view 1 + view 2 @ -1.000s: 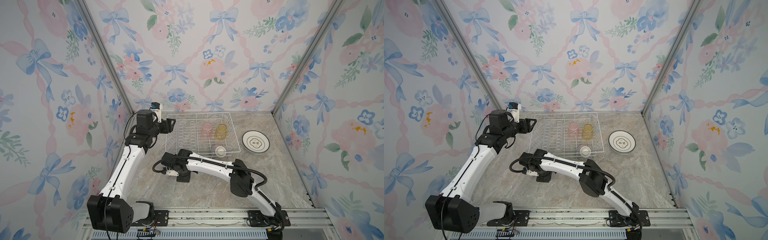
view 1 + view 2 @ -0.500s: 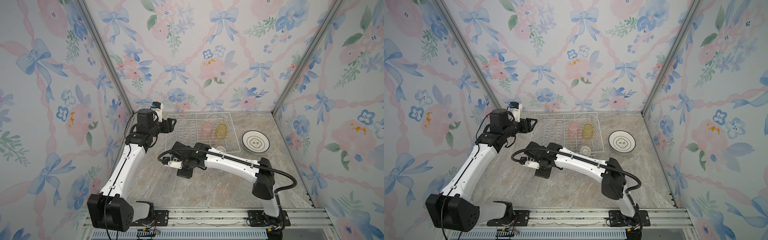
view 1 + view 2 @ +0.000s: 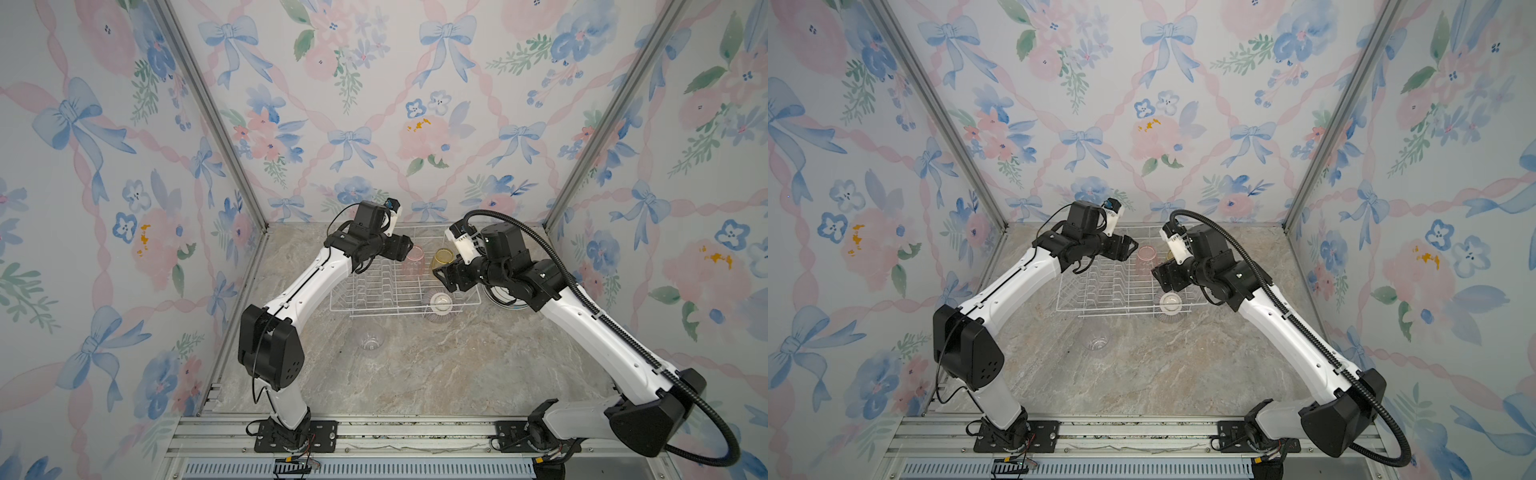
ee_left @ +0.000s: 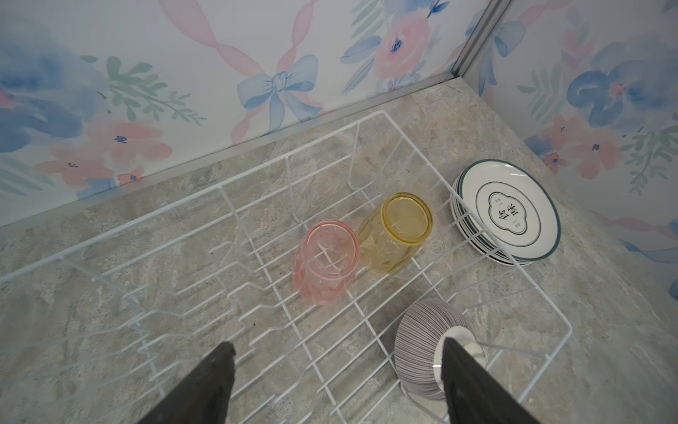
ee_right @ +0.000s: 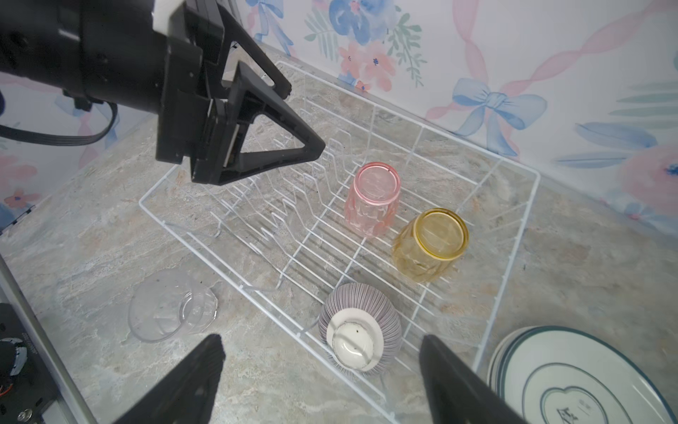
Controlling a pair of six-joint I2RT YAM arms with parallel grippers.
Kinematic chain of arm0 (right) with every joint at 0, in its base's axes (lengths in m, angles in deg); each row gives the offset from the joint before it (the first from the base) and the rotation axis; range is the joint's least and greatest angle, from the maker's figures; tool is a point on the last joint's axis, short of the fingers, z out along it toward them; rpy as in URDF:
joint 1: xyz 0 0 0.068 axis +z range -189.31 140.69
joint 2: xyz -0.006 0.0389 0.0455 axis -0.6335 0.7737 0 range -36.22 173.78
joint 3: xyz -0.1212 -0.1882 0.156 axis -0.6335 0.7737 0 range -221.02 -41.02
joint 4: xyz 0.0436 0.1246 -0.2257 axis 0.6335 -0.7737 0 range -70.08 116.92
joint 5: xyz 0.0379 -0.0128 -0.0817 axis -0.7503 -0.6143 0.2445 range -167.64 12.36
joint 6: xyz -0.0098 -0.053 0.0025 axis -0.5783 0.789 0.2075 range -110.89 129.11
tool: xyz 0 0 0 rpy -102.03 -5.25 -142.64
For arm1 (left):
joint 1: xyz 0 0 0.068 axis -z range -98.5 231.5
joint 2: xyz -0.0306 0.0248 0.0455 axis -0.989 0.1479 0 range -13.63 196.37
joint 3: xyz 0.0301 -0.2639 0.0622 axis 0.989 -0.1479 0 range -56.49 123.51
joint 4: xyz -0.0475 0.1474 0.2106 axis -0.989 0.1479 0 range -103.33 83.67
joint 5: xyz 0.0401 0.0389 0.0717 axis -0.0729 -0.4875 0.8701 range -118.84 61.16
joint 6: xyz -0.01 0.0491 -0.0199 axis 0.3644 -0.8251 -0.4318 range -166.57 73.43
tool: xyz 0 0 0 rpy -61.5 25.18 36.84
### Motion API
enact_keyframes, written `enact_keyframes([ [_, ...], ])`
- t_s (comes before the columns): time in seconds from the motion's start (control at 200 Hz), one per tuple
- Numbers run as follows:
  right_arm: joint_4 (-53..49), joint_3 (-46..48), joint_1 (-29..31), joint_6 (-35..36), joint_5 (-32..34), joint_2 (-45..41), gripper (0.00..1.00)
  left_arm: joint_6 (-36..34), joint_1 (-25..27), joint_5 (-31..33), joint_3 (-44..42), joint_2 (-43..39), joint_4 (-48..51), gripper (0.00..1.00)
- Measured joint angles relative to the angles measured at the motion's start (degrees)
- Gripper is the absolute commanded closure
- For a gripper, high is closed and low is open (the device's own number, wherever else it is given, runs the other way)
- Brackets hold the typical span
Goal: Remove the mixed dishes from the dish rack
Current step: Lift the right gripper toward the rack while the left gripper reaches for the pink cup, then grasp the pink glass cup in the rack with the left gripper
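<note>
Left claw (image 4: pixel 336 343) gapes above dish rack (image 4: pixel 220 257).

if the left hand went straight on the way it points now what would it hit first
Most likely the pink tumbler, standing in the dish rack straight ahead of the open left hand. Depth is unclear, so it could touch the rack's wire floor first.

On my feed I'm seeing a white wire dish rack (image 3: pixel 374 286), a pink tumbler (image 5: pixel 372 198), a yellow tumbler (image 5: pixel 429 244), and a bowl (image 5: pixel 359 328) with thin purple stripes and a white base. The clear tumbler (image 5: pixel 170 308) is colourless. The plates (image 4: pixel 508 211) are white with dark teal rims. The table (image 3: pixel 415 374) is grey-beige marble, and the walls (image 3: pixel 374 104) are pale with blue bows, pink ribbons and flowers.
</note>
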State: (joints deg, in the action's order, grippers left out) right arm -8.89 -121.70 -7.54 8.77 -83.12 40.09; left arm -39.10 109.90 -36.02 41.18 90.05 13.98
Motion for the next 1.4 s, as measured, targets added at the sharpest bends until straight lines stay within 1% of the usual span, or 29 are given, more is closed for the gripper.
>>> enact_keyframes([
  [0.105, 0.7, 2.4, -3.9, -1.0, -1.0, -2.3, 0.13, -0.7, 0.9, 0.8, 5.2, 6.4, 1.1, 0.18],
  [0.24, 2.0, 4.7, -8.2, -1.9, -2.4, -4.6, 0.13, -1.3, 1.2, 1.9, 11.5, 13.7, 3.2, 0.16],
  [0.395, 3.1, 7.5, -12.0, -2.9, -4.6, -6.3, 0.12, -1.5, 1.3, 2.1, 15.5, 18.9, 4.2, 0.16],
  [0.57, 3.6, 8.9, -14.3, -3.3, -6.4, -6.4, 0.12, -2.0, 1.5, 2.1, 19.5, 23.4, 5.4, 0.16],
  [0.945, 5.2, 9.7, -16.6, -3.6, -9.2, -6.6, 0.10, -3.4, 3.1, 3.6, 22.5, 27.9, 7.5, 0.15],
  [1.335, 6.1, 10.0, -18.3, -3.6, -11.4, -6.6, 0.10, -4.8, 3.9, 8.3, 24.7, 31.2, 9.0, 0.15],
  [1.4, 6.1, 10.0, -18.3, -3.6, -11.7, -6.6, 0.10, -4.9, 3.9, 8.5, 24.7, 31.4, 9.2, 0.16],
])
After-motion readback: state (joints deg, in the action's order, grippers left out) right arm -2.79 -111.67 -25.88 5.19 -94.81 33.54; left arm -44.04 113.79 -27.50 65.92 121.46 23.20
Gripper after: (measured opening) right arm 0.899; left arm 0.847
